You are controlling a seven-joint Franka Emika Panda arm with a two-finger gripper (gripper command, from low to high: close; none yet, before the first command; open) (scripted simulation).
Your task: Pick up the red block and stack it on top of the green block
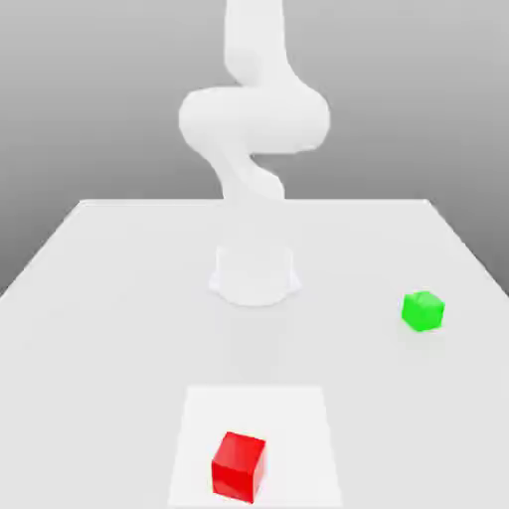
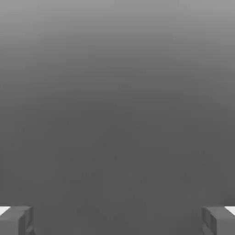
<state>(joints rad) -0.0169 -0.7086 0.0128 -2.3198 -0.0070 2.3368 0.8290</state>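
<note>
The red block (image 1: 239, 465) rests on a paler square patch (image 1: 288, 418) at the table's front, slightly toward the exterior view's left. The green block (image 1: 423, 310) sits on the table toward the exterior view's right, farther back than the red one. The white arm (image 1: 254, 124) rises from its base (image 1: 254, 275) at the table's middle and runs up out of the picture. In the hand view my gripper (image 2: 117, 220) is open, its two fingertips (image 2: 16, 220) far apart with nothing between them, facing a plain grey background.
The white table (image 1: 99, 298) spreads wide around the arm's base. Its far edge (image 1: 149, 202) lies behind the arm, and its side edges slant toward the front.
</note>
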